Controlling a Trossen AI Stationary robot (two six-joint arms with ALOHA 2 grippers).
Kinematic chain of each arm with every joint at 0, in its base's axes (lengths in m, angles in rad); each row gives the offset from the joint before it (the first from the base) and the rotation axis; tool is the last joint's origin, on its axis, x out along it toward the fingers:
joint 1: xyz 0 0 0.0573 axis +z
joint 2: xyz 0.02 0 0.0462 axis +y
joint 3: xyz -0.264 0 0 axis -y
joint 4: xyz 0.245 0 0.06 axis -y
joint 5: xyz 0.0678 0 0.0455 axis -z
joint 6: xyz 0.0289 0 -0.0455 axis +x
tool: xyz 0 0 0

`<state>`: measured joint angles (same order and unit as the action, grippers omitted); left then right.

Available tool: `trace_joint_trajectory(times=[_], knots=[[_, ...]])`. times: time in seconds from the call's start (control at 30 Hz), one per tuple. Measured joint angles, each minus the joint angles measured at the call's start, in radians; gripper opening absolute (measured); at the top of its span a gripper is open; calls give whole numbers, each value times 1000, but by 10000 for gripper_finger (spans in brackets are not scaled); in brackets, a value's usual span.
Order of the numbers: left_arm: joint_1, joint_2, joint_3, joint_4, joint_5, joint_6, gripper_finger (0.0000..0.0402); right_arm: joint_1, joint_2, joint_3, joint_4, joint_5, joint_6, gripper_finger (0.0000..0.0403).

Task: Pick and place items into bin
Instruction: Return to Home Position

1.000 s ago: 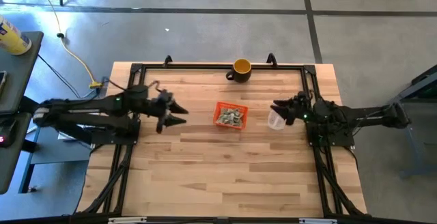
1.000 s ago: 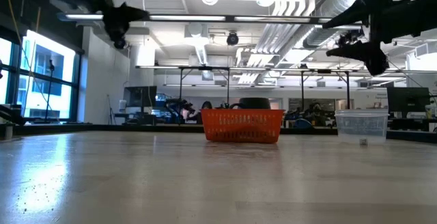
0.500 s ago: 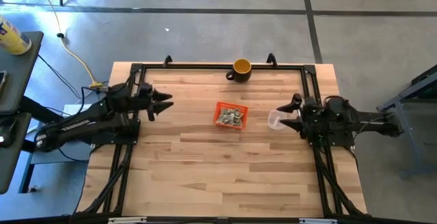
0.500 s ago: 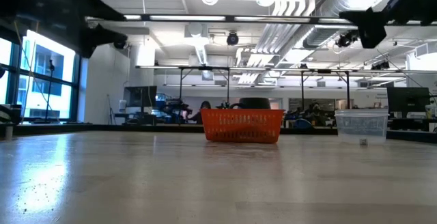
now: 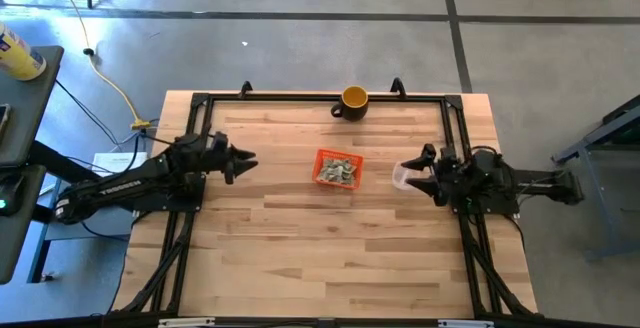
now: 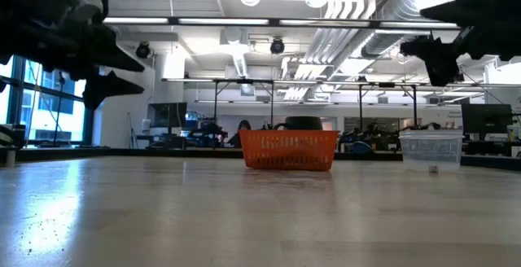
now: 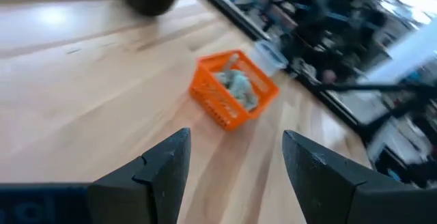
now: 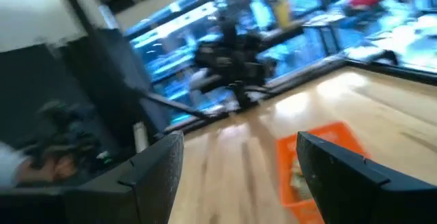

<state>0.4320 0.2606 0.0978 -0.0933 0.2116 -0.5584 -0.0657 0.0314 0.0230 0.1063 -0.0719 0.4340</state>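
Orange bin [image 5: 337,169] mid-table; mug [image 5: 353,99] beyond it; clear cup [image 5: 402,176] near right gripper [image 5: 424,171].

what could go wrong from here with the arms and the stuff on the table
1. The open right gripper hangs close beside the clear container, higher than it in the low view; a low swing could tip it.
2. The packets lie loose in the small orange basket; a knock might shift it or spill them, though the open left gripper sits well clear of it.
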Motion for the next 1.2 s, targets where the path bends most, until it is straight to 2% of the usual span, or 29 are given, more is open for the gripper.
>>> trace_joint_trajectory(times=[0.17, 0.33, 0.83, 1.0, 1.2], knots=[[0, -35, 2, -74, 106, 133, 266, -1, 0, -1, -5, 116, -1, 275], [0, -54, 12, -233, 117, 257, 266, 0, 0, -7, -59, 185, -55, 275], [-5, -54, 15, -253, 110, 239, 266, 0, 1, -4, -91, 170, -42, 275], [-145, -142, 15, -252, 14, 240, 266, 0, 1, -4, -92, 170, -42, 275], [-275, -241, 15, -253, -4, 240, 266, 0, 1, -4, -90, 170, -42, 275]])
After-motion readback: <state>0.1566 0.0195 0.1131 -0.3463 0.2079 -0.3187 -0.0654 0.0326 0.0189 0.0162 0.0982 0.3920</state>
